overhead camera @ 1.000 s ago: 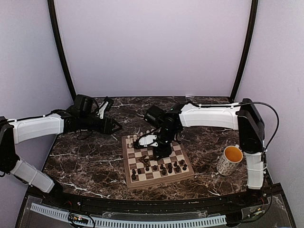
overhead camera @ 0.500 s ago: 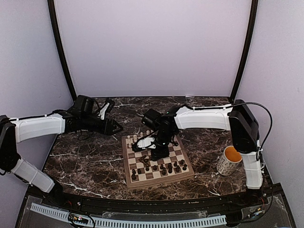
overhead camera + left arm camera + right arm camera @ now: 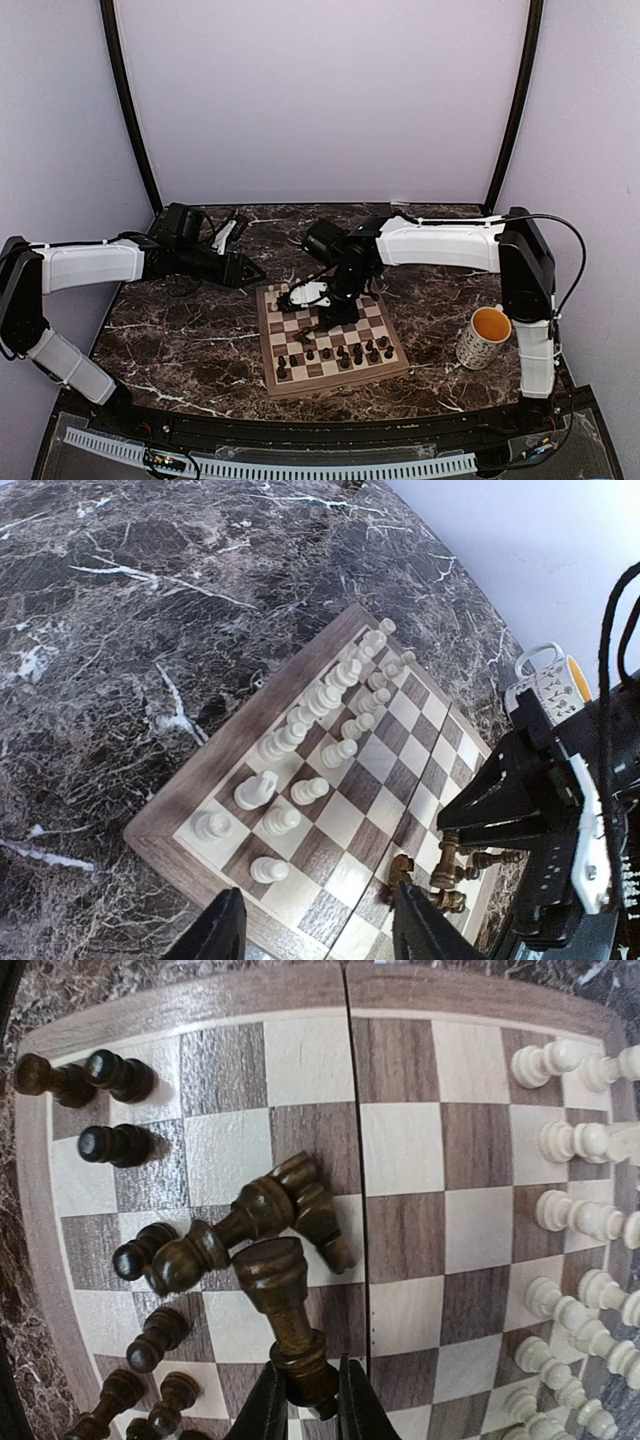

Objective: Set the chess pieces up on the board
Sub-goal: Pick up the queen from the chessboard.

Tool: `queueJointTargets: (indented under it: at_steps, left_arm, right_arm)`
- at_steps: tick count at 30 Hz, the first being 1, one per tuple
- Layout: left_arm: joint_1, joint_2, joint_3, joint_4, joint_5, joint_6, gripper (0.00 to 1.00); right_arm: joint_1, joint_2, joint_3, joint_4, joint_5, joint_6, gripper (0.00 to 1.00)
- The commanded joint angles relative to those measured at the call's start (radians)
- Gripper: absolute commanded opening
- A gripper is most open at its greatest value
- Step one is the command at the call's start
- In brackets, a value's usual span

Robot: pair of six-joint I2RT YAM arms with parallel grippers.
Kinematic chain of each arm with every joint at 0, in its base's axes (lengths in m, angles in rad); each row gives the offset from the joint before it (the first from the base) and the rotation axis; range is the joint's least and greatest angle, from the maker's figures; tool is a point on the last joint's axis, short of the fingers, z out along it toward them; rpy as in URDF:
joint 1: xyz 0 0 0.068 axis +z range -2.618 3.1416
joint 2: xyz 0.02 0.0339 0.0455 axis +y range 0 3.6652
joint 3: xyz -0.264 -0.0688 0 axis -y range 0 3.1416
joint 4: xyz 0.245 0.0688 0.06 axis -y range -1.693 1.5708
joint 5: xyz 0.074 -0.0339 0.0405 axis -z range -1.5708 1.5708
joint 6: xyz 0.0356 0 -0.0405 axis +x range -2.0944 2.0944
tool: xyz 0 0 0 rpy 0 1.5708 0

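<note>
The board (image 3: 268, 345) lies mid-table. It also shows in the left wrist view (image 3: 200, 780) and the right wrist view (image 3: 200, 1000). Cream chess pieces (image 3: 320, 705) stand in two rows on its far side (image 3: 580, 1220). Dark pieces (image 3: 345, 352) stand in the near rows. Two dark pieces (image 3: 270, 1210) lie toppled near the board's middle. My right gripper (image 3: 305, 1405) hangs over the board (image 3: 325, 312), shut on a dark piece (image 3: 285, 1300). My left gripper (image 3: 325, 935) is open and empty, just off the board's far left corner (image 3: 250, 268).
A speckled mug (image 3: 485, 337) with a yellow inside stands to the right of the board and shows in the left wrist view (image 3: 545, 685). Dark marble table (image 3: 180, 340) surrounds the board. Walls close off the back and sides.
My left gripper has moved right, closer to the board's far left corner. My right gripper has closed on the dark piece over the board's middle, shifting only slightly.
</note>
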Motion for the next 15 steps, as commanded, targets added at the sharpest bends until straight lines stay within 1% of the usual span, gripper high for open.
queueJointTargets:
  at_steps: [1, 7, 15]
  left_arm:
    - [-0.034, 0.009, 0.008, 0.040, 0.092, 0.013, 0.53]
    - [-0.106, 0.002, -0.016, 0.108, 0.134, 0.025, 0.54]
    - [-0.143, 0.044, -0.040, 0.212, 0.209, -0.090, 0.56]
  right_arm:
    - [0.005, -0.088, -0.003, -0.005, -0.013, -0.012, 0.11]
    - [0.004, -0.109, 0.002, -0.005, -0.003, -0.006, 0.11]
    - [-0.008, -0.134, 0.044, 0.007, 0.006, 0.061, 0.11]
